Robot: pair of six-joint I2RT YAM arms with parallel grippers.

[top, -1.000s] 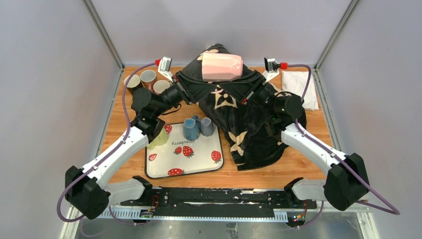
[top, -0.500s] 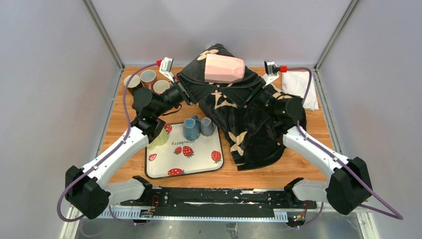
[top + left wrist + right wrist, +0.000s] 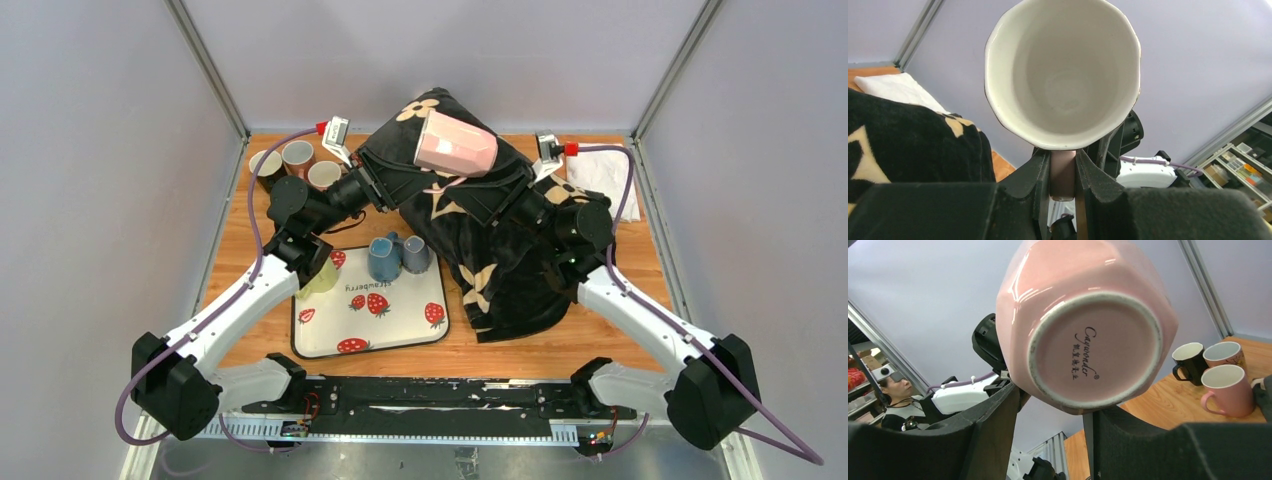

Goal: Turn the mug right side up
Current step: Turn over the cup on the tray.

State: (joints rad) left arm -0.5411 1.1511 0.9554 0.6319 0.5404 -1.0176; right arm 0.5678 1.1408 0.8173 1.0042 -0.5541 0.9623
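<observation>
the mug (image 3: pixel 455 145) hangs tilted in mid-air over the blanket (image 3: pixel 500 260), its mouth toward the left gripper (image 3: pixel 1063 167), which pinches the handle (image 3: pixel 1063 181), likely to swing it upright; the right gripper (image 3: pixel 1050 405) stands spread at the base, seemingly not gripping.

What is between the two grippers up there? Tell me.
The pink mug, tilted in the air: left gripper clamps its handle, right gripper open at its base. Top view shows it.
</observation>
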